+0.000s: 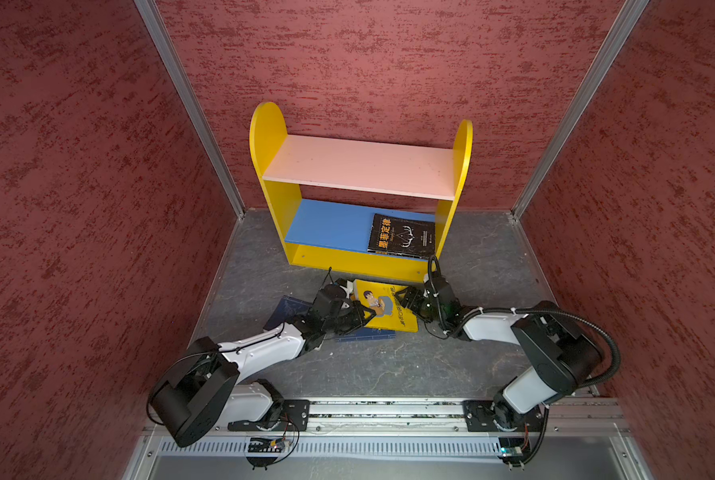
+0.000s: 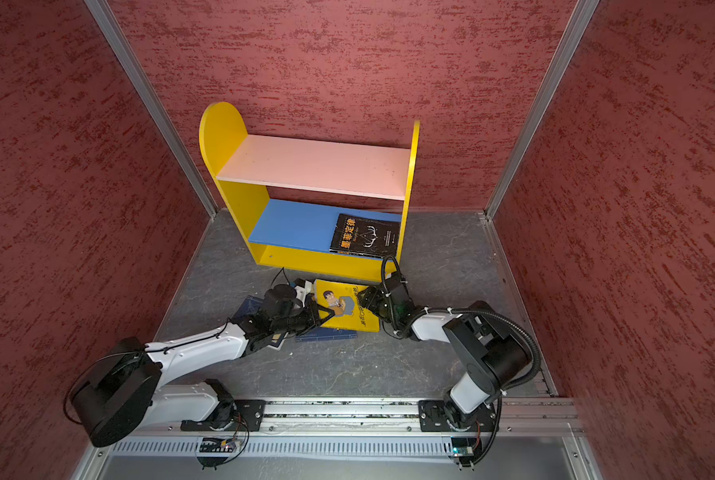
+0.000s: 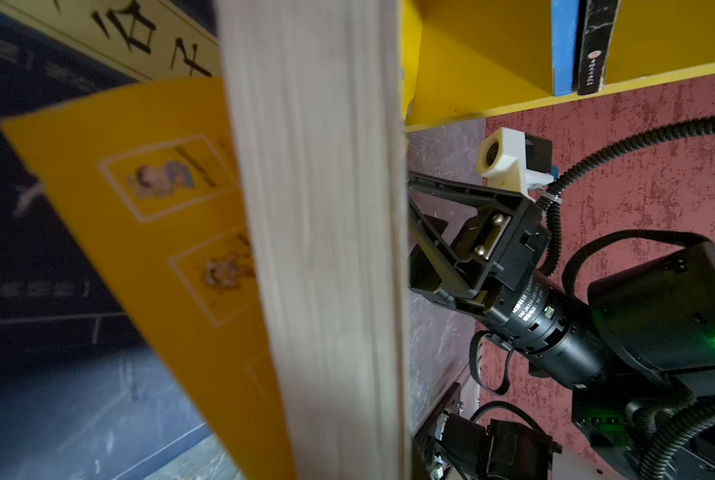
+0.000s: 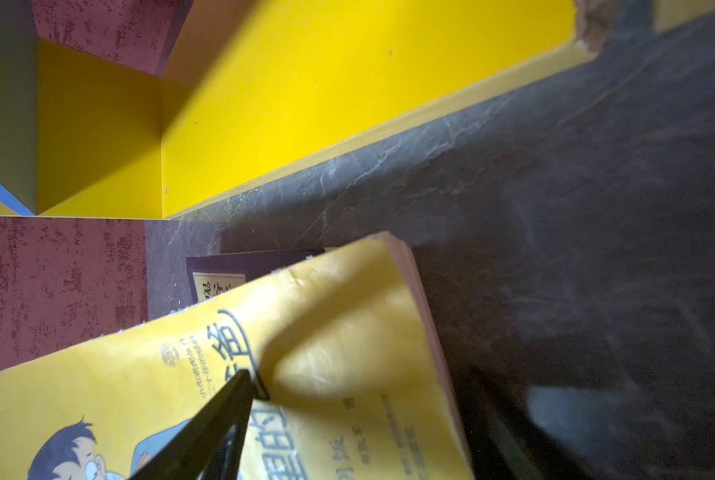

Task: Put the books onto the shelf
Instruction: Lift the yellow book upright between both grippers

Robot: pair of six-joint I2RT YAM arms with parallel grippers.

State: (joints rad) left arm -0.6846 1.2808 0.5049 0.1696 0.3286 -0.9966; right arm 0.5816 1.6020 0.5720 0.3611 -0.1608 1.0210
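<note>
Room: red textured walls (image 1: pixel 77 208) box in a dark grey surface (image 1: pixel 389 365); the shelf (image 1: pixel 272 137) stands at the back, straight ahead of both hands.
Left hand: left hand (image 1: pixel 357 311) looks closed on the yellow book (image 1: pixel 389 309); its fingers are hidden in the left wrist view, where the pale page edge (image 3: pixel 318 249) fills the middle.
Right hand: right hand (image 1: pixel 405 297) stands wide open astride the book's opposite edge; one finger (image 4: pixel 222 411) lies over the cover, the other is spread well apart; it grips nothing.
Yellow book: between the two hands, just short of the shelf's base, tilted off the surface.
Other books: black book (image 1: pixel 401 235) lies flat on the blue lower board (image 1: pixel 326 224), beyond the right hand; navy books (image 1: pixel 283 309) lie under and beside the left hand.
Handling: probably light and floppy; the thin cover peels away from the pages in the left wrist view; the glossy cover may slip.
Hold: best to pinch cover and pages together, deep in from the edge; a grip on the cover alone would likely let the pages sag.
Edges: yellow side panels flank the opening; the base lip lies directly ahead of the fingertips.
Open room: blue board is bare ahead of the left hand; pink upper board (image 1: pixel 360 166) is bare, above and beyond both hands.
</note>
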